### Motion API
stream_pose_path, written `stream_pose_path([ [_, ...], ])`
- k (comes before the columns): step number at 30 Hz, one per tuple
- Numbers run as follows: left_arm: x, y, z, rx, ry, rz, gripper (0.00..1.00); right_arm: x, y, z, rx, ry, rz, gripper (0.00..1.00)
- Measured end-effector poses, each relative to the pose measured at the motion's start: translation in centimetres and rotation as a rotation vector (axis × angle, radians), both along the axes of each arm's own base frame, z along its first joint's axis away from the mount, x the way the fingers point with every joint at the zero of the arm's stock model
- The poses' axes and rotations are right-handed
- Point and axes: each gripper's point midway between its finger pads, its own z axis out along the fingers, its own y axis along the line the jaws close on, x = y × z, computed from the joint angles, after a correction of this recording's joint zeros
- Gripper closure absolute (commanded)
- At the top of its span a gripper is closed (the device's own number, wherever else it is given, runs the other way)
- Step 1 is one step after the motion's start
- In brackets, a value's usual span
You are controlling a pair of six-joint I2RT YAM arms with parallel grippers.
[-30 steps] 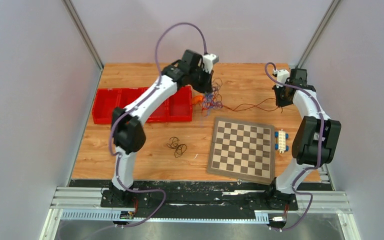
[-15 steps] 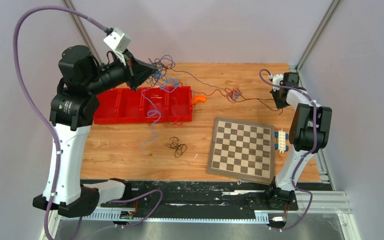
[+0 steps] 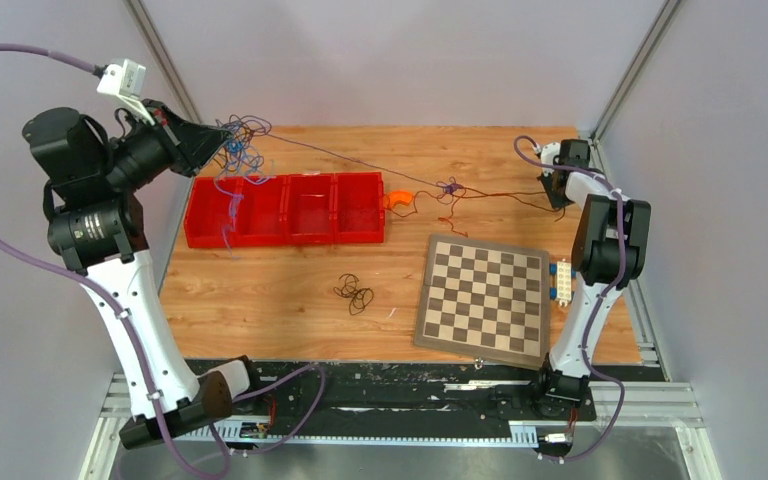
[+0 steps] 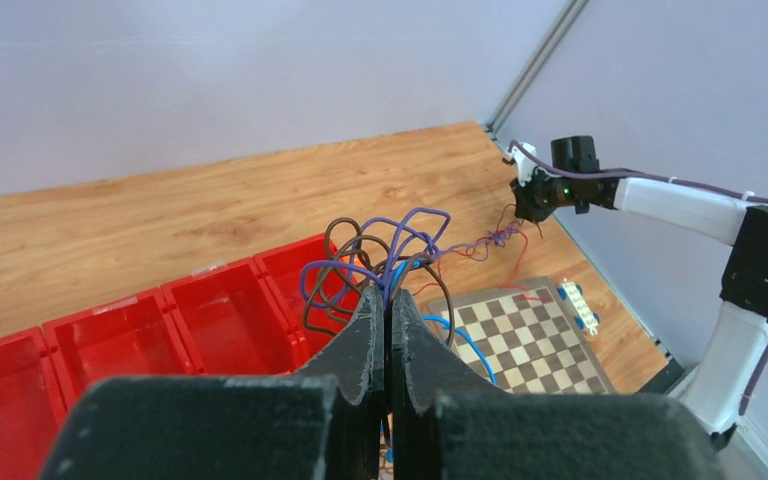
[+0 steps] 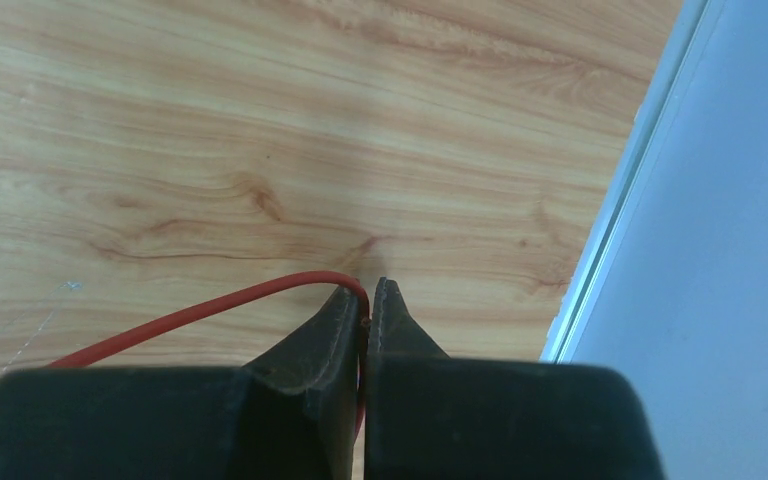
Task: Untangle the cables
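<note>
left claw [image 3: 220, 148] shut on blue-brown cable bunch [image 4: 380, 250], now swung up and far left. right claw [image 5: 367, 293] pinched on red wire [image 5: 180, 318]. strand [image 3: 360, 163] between claws now taut. knot [image 3: 450, 187] nearer right claw (likely tightening, not freeing). black coil [image 3: 353, 292] lies apart from both.

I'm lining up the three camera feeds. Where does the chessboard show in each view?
Top external: chessboard lies lower right of centre on the wooden table.
Left wrist: chessboard sits lower right, beyond the cables held in the left gripper.
Right wrist: not in it; only a red cable in the right gripper.
Shared landmark: the wooden table, in all three views.
</note>
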Motion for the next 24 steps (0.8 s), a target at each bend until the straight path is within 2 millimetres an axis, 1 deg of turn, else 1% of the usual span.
stream_pose_path([
  [3, -1.2, 0.1, 0.4, 0.006, -0.021, 0.0, 1.0, 0.3, -0.1, 0.3, -0.008, -0.007, 0.001, 1.0],
  [6, -2.1, 0.1, 0.5, 0.015, -0.03, -0.002, 1.0, 0.3, -0.3, 0.4, -0.021, -0.005, 0.005, 1.0],
  [8, -2.5, 0.8, 0.6, 0.008, -0.031, 0.022, 1.0, 0.3, -0.5, 0.3, -0.036, -0.002, 0.008, 1.0],
  [11, -2.6, 2.5, 1.0, -0.018, -0.03, 0.082, 1.0, 0.6, -1.0, -0.1, -0.067, 0.0, 0.011, 1.0],
  [15, -2.2, 5.7, 1.6, -0.033, -0.036, 0.195, 1.0, 1.5, -1.9, 0.1, -0.11, -0.016, 0.003, 1.0],
  [19, -1.9, 8.8, 2.0, -0.025, -0.04, 0.3, 1.0, 1.7, -2.3, 0.1, -0.13, -0.019, -0.002, 1.0],
  [21, -1.8, 9.7, 1.9, -0.011, -0.039, 0.328, 1.0, 1.7, -2.4, 0.1, -0.134, -0.02, -0.003, 1.0],
  [24, -1.9, 10.1, 1.2, 0.011, -0.024, 0.345, 1.0, 1.7, -2.5, 0.1, -0.137, -0.019, -0.002, 1.0],
])
